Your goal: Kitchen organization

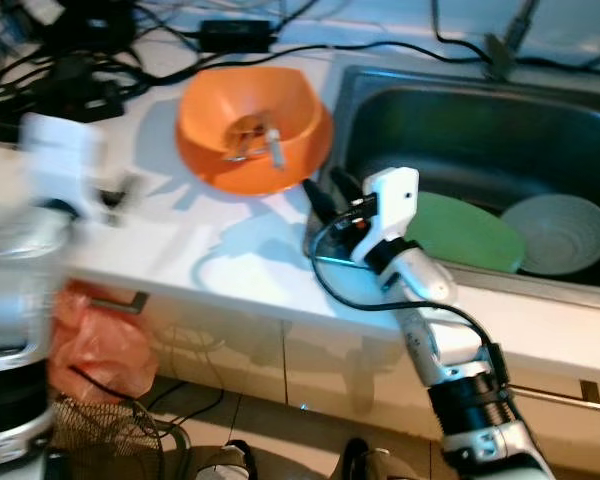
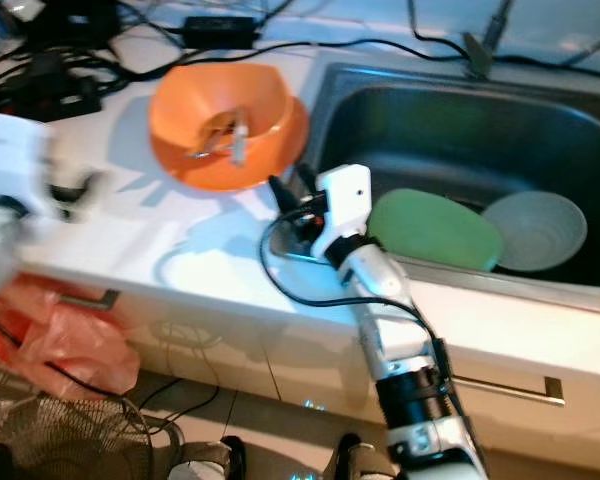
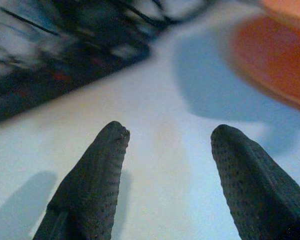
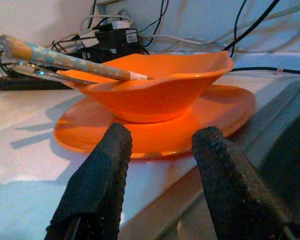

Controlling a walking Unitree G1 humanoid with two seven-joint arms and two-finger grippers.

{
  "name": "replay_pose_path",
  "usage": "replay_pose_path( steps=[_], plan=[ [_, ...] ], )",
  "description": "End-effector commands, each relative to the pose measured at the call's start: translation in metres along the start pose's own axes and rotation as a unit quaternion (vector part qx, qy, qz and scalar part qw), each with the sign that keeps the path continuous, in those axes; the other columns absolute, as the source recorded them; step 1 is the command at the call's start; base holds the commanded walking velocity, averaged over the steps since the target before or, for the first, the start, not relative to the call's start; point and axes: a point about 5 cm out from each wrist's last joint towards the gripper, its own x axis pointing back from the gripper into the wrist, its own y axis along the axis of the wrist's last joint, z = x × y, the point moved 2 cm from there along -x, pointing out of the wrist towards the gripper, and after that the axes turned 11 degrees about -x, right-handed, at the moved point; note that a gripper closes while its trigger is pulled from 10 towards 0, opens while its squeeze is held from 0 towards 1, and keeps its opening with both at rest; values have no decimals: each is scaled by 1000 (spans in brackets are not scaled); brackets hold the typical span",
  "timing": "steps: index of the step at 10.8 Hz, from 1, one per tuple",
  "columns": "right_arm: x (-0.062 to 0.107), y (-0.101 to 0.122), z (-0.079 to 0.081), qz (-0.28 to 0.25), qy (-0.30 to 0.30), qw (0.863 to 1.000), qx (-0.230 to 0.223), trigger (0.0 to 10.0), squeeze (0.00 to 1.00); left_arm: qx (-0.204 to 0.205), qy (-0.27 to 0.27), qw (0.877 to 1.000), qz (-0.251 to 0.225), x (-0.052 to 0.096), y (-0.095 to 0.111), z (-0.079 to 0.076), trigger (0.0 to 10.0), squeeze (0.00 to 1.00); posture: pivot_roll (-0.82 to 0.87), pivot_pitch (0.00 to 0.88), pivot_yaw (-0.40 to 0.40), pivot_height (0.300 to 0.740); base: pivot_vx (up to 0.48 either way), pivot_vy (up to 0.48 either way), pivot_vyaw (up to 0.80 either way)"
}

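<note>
Looking down from the head, left eye view: white counter [image 1: 230, 260] with a steel sink [image 1: 460, 130] set into it on the robot's right. Orange bowl [image 1: 248, 125] sits on an orange plate [image 1: 315, 140] on the counter, just beside the sink's far-left corner; utensils [image 1: 255, 138] lie inside the bowl. In the sink, a green plate [image 1: 465, 232] leans next to a pale grey bowl [image 1: 558, 233]. Black cables and a power adapter [image 1: 235, 35] run along the back of the counter. Right gripper [image 1: 326, 192] is raised at the counter edge by the sink corner, fingers pointing toward the orange plate, apart and empty. Left gripper [image 1: 120, 192] is over the counter on the far left, heavily blurred; its fingers cannot be read here. An orange plastic bag [image 1: 95, 340] hangs below the counter front.

Right eye view: same layout, nothing added.

Left wrist view: two black fingers [image 3: 90, 185] spread wide over bare white counter, nothing between them. An orange rim, probably the plate, shows blurred at one corner, well apart from the fingertips.

Right wrist view: fingers [image 4: 97, 185] moderately apart, empty, aimed at the near rim of the orange plate and close to it, not touching. Bowl rests centred on the plate; a patterned handle [image 4: 60, 59] and a metal utensil stick out over its rim.
</note>
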Motion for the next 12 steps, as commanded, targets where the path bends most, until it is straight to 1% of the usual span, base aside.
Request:
replay_pose_path(
  steps=[1, 2, 3, 4, 5, 6, 7, 8, 9, 10, 11, 12],
  plan=[
    [5, -15, -10, 29, -17, 999, -15, 10000, 0, -30, 57, 998, -15, 1, 1, 17, 10000, 0, 178, 115, 23, 740, 0, 0, 0],
    [4, -15, -14, 29, -20, 999, -12, 10000, 0, -46, 70, 995, -46, -1, 5, 16, 10000, 0, 169, 103, 20, 740, 0, 0, 0],
    [5, -14, -18, 27, -27, 999, -7, 10000, 0, -50, 59, 989, -124, -1, 21, 4, 10000, 0, 155, 95, 21, 740, 0, 0, 0],
    [5, -13, -22, 26, -30, 999, -4, 10000, 0, -71, 45, 982, -172, 0, 36, -7, 10000, 0, 145, 91, 20, 740, 0, 0, 0],
    [7, -12, -25, 25, -35, 999, -2, 10000, 0, -116, 18, 964, -238, 6, 57, -22, 10000, 0, 141, 93, 19, 740, 0, 0, 0],
    [8, -14, -29, 26, -41, 999, -1, 10000, 0, -133, -8, 949, -287, 10, 71, -36, 10000, 0, 140, 92, 17, 740, 0, 0, 0],
    [10, -16, -35, 30, -54, 998, 2, 10000, 0, -137, -35, 937, -321, 12, 77, -52, 10000, 0, 138, 92, 15, 740, 0, 0, 0],
    [12, -17, -42, 32, -67, 997, 7, 10000, 0, -148, -49, 929, -337, 14, 79, -62, 10000, 0, 138, 92, 15, 740, 0, 0, 0],
    [14, -17, -48, 35, -76, 996, 10, 10000, 0, -170, -66, 920, -348, 15, 81, -71, 10000, 0, 134, 92, 14, 740, 0, 0, 0],
    [20, -17, -61, 40, -98, 994, 16, 10000, 0, -196, -99, 903, -368, 18, 82, -85, 10000, 0, 136, 92, 12, 740, 0, 0, 0],
    [25, -15, -76, 41, -132, 990, 28, 10000, 0, -220, -133, 891, -375, 20, 78, -100, 10000, 0, 139, 93, 14, 740, 0, 0, 0],
    [30, -10, -90, 36, -166, 985, 36, 10000, 0, -257, -165, 876, -373, 21, 69, -114, 10000, 0, 133, 92, 16, 740, 0, 0, 0]
  ],
)
